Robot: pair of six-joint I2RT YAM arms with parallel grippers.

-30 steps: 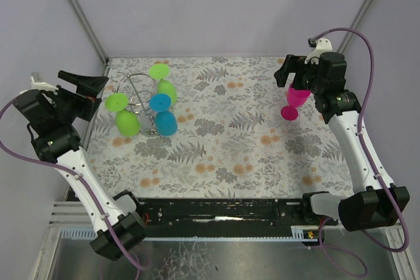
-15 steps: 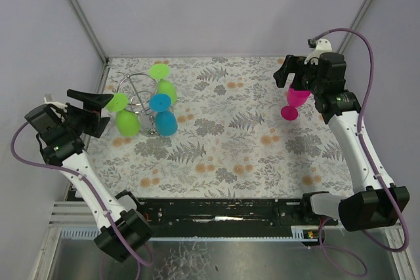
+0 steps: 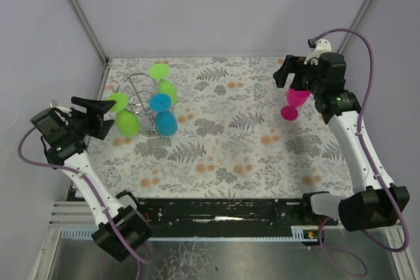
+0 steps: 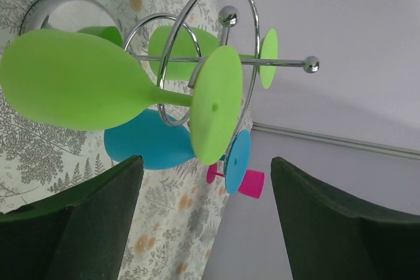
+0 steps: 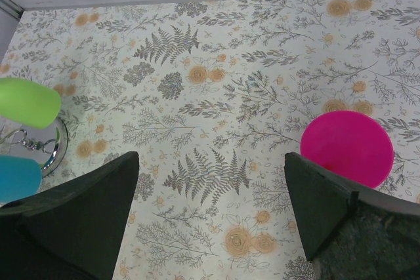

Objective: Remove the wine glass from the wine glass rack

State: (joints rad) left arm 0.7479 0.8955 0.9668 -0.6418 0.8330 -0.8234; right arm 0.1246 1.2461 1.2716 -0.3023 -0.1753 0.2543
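Observation:
The silver wire wine glass rack (image 3: 140, 98) stands at the far left of the table. It carries two green glasses (image 3: 126, 122) (image 3: 167, 89) and a blue glass (image 3: 166, 122), hung bowl down. My left gripper (image 3: 107, 117) is open and empty, just left of the nearer green glass. In the left wrist view that green glass (image 4: 79, 80) and its foot lie just beyond the open gripper (image 4: 205, 160). A pink glass (image 3: 294, 101) stands on the table at the right. My right gripper (image 3: 283, 75) is open and empty above it.
The table has a floral cloth (image 3: 223, 142) and grey walls on three sides. The right wrist view shows the pink glass (image 5: 346, 147) at the right, and the rack's base (image 5: 49, 145) at the left edge.
My left arm has swung down and toward the rack, bringing its open gripper beside the nearer green glass. The right arm and the pink glass have not moved.

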